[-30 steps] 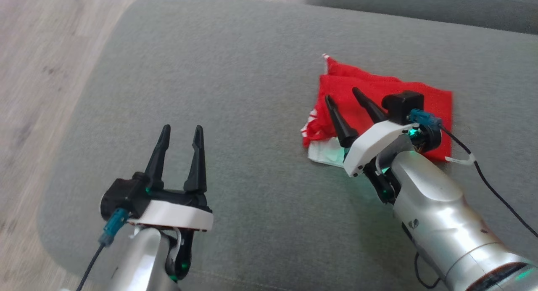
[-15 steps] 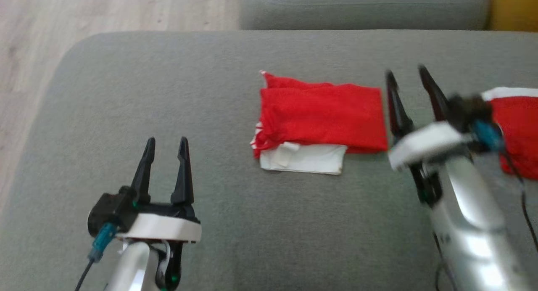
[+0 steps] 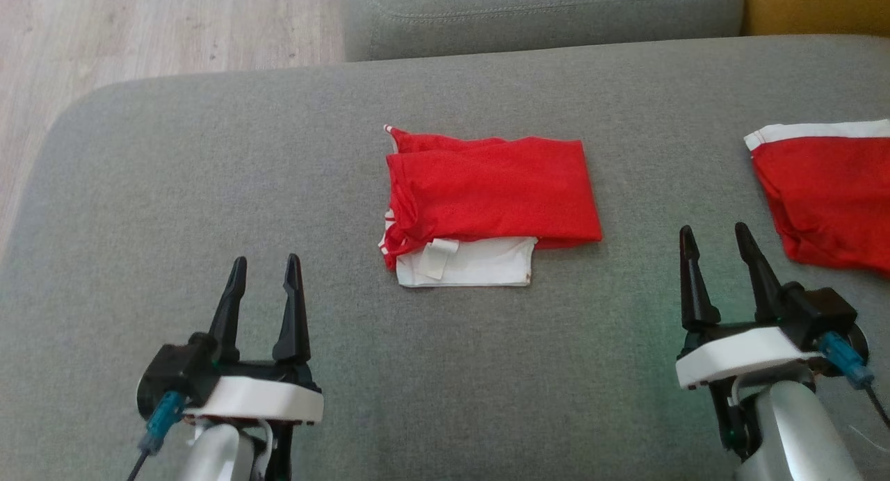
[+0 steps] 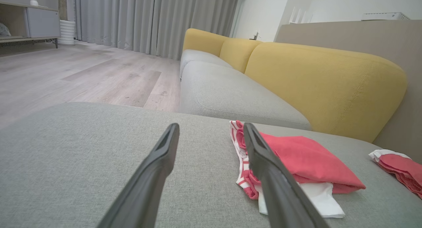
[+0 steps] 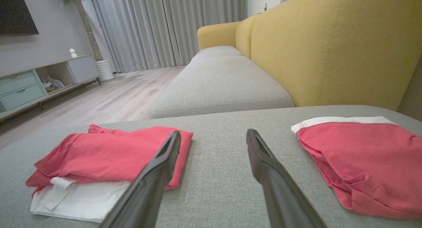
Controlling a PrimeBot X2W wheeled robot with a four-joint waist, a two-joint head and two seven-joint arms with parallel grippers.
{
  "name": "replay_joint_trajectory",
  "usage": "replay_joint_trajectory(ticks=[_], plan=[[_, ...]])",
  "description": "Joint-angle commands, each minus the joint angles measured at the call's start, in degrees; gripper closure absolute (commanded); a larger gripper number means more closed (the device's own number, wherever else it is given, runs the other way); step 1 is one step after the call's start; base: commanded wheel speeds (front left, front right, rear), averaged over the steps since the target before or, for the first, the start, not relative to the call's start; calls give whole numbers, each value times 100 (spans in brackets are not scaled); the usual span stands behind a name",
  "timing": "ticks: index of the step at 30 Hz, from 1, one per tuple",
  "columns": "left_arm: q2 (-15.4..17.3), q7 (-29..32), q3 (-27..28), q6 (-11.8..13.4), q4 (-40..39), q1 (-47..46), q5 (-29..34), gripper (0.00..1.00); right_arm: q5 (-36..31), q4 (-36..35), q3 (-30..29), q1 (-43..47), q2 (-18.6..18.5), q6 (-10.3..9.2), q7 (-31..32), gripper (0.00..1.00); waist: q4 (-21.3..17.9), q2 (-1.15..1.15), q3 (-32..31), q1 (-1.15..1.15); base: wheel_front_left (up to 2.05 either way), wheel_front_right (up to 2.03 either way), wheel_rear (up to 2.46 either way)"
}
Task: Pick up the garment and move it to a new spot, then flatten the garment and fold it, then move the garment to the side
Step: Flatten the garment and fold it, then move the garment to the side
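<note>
head view: broad grey cushion (image 3: 445, 397), bare fabric all round, rounded left edge dropping to wood floor (image 3: 139, 29). folded red garment (image 3: 494, 196) mid-cushion, white layer (image 3: 480, 265) poking out underneath, likely parked there as a finished fold, well clear of every edge. second red garment (image 3: 827, 196) far right, well apart. left gripper (image 3: 265, 258) and right gripper (image 3: 714, 227) low and near, jaws spread, grasping nothing, set back from the cloth, probably to leave room. plenty of open space leftward for a sideways move.
</note>
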Motion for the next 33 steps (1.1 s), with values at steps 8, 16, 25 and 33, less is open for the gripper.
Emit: replay_joint_trajectory(ticks=[8,16,25,33], plan=[[39,-24,135,-19,-190,-317,-7,0,-106,-247,117,-368,1,-5,-12,0,215,0,216,0,0,0,0],[39,-24,-37,-37,-185,-555,-21,0,-252,366,60,-1129,1,-5,701,0,573,0,640,0,0,0,0],[39,-24,-236,-47,-149,-781,-87,0,-141,1685,-216,-2121,1,-5,1299,0,971,0,1026,0,0,0,0],[39,-24,-346,-27,-161,-916,-152,0,-452,3066,-302,-2796,1,-5,1786,0,1206,0,1242,0,0,0,0]])
